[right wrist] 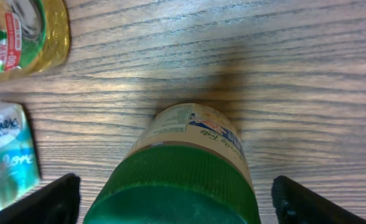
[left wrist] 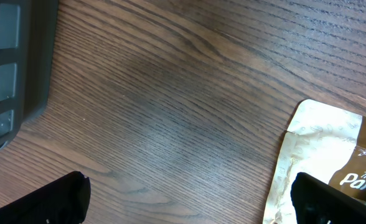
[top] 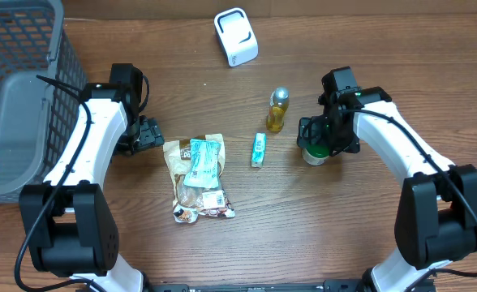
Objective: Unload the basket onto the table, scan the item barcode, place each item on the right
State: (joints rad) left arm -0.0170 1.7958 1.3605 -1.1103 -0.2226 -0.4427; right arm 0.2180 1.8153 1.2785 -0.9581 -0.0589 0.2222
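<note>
Right wrist view: the green-lidded jar (right wrist: 189,134) is seen upright on the tabletop (right wrist: 245,50), straddled by the right pincer (right wrist: 175,186). Its fingers (right wrist: 46,202) are spread wide and a gap is left on either side, so nothing is clamped. The step in hand is judged to be the grasp of the jar, taken as the item to be scanned.

From overhead, the jar is found at the right of the tabletop. The scanner (top: 236,36) stands well apart from it, at the far edge. The left pincer (left wrist: 188,183) is held apart too, over bare wood just beside a corner of the bag (left wrist: 323,155), and nothing is gripped by it.

For the next move, the right pincer would need to be closed squarely on the jar's body. The jar would then have to be lifted clear, carried past the bottle (top: 277,110), and turned until its barcode faces the scanner. No barcode can be made out on the label shown, so some rotation is likely to be needed.

Counted:
- one jar
- one scanner
- one bottle
- two teal packets (top: 258,150)
- one bag
- one basket (top: 19,97)
- two arms, each with one pincer
</note>
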